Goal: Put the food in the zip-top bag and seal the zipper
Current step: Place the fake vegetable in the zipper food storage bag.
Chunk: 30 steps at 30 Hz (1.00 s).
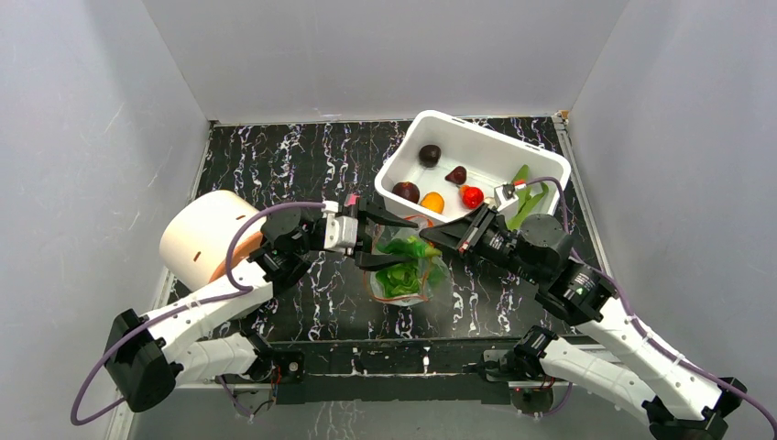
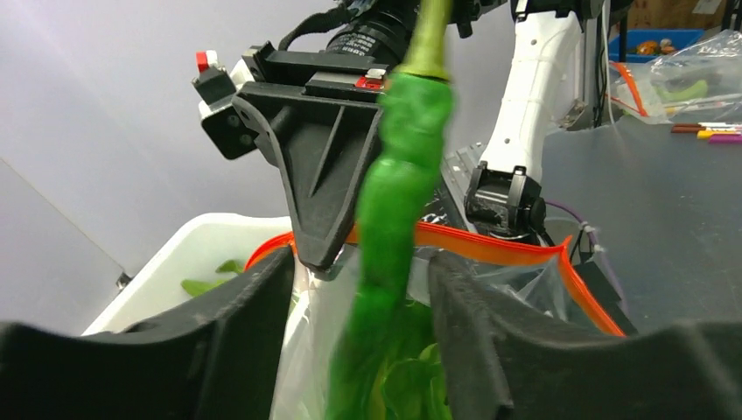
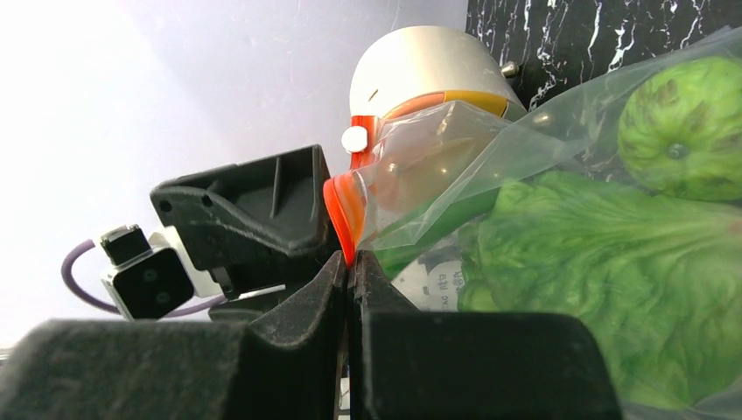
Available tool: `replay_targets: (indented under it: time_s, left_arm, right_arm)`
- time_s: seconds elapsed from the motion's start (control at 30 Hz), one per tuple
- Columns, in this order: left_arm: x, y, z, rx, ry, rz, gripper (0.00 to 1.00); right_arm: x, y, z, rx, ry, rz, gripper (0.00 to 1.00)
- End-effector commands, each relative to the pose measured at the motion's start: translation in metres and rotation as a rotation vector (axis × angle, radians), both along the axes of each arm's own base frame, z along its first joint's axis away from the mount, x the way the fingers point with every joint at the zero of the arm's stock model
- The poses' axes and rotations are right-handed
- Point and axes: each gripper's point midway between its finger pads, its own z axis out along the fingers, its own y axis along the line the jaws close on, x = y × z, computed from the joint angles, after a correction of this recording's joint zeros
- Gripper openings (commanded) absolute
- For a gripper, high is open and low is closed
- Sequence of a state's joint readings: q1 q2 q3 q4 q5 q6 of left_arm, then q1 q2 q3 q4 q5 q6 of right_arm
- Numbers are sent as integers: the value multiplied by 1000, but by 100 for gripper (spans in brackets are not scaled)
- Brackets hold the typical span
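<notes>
The clear zip-top bag (image 1: 414,284) lies between my two grippers, its mouth held up. Its orange-red zipper (image 2: 490,243) runs across the left wrist view. Pale-green cabbage (image 3: 612,262) and a green ball (image 3: 687,122) show inside it. My left gripper (image 2: 359,271) stands open at the mouth. A long green pod (image 2: 398,175) stands between its fingers, its blurred lower end down in the bag. My right gripper (image 3: 352,262) is shut on the zipper strip (image 3: 343,210) at the mouth's edge. In the top view the two grippers, left (image 1: 396,240) and right (image 1: 423,234), nearly meet over the bag.
A white tub (image 1: 541,156) behind the bag holds dark purple rounds (image 1: 429,154), an orange piece (image 1: 432,201), a red tomato (image 1: 472,196) and green pods (image 1: 527,202). A white cylinder (image 1: 203,234) with an orange band stands at the left, beside my left arm.
</notes>
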<state>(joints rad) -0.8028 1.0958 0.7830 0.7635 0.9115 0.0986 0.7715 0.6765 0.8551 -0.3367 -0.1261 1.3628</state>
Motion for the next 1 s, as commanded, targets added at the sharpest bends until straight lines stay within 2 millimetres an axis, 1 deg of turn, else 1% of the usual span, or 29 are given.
replay_targets:
  time_s: [0.0, 0.13, 0.2, 0.37, 0.57, 0.67, 0.77, 0.97]
  left_arm:
    - [-9, 11, 14, -24, -82, 18, 62]
    - [-13, 18, 18, 14, -96, 30, 67]
    - [-18, 20, 13, 62, -94, 13, 67]
    - [-30, 22, 5, 129, -89, -73, 65]
    - [-48, 21, 1, 122, -54, -199, 60]
    - [-54, 24, -8, 168, -44, -242, 61]
    - [-57, 29, -17, 212, -51, -249, 62]
    - [-62, 39, -19, 267, -79, -240, 63]
  right_arm:
    - [1, -4, 42, 58, -108, -17, 0]
    - [4, -2, 38, 48, -107, -21, 0]
    - [6, -1, 34, 42, -102, -21, 0]
    - [8, 4, 31, 43, -101, -12, 0]
    - [11, 8, 26, 38, -90, -6, 0]
    - [12, 10, 24, 38, -87, -5, 0]
    - [14, 11, 21, 31, -81, -2, 0]
    - [21, 15, 7, -6, -60, -14, 0]
